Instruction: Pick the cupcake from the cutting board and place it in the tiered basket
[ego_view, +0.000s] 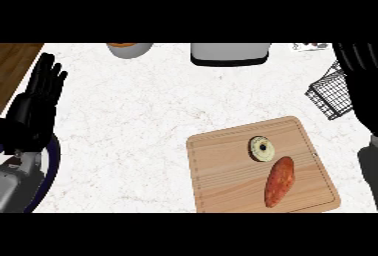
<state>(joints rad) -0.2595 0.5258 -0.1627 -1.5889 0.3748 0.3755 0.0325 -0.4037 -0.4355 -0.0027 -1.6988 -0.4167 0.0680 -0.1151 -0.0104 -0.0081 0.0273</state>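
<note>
Below-left of the right hand (362, 85), whose fingers are straight and hold nothing, the cupcake (261, 148) sits on the board (221, 190). It looks light and crushable, so its lower sides seem the safest hold.

Cupcake (261, 149) lies on cutting board (221, 175), left of basket (329, 95).

White marbled counter (140, 130) — far edge carries a grey appliance (229, 54) with black base and, left of it, a grey bowl (131, 49). Orange-red sweet potato (279, 182) lies at lower right — well apart from both.
</note>
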